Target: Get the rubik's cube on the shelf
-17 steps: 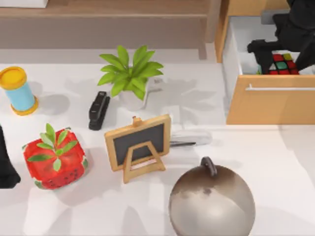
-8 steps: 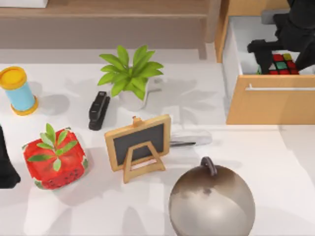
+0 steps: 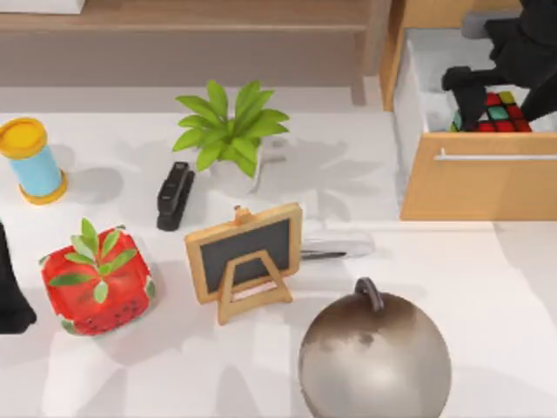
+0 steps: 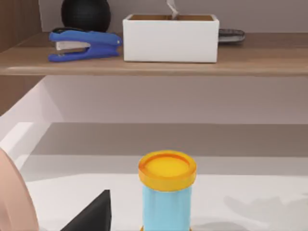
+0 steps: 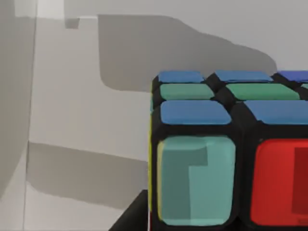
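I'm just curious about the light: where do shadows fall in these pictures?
Top view: soft grey shadows lie beside the plant and blue tube on the white table. Right wrist view: broad shadows cross the drawer behind the rubik's cube.

Looks like a rendered office or study desk: white table [image 3: 487,287] with a stapler [image 3: 174,195], potted plant [image 3: 230,135], mini chalkboard [image 3: 244,256], shelf [image 3: 183,26] and drawer cabinet [image 3: 479,187].
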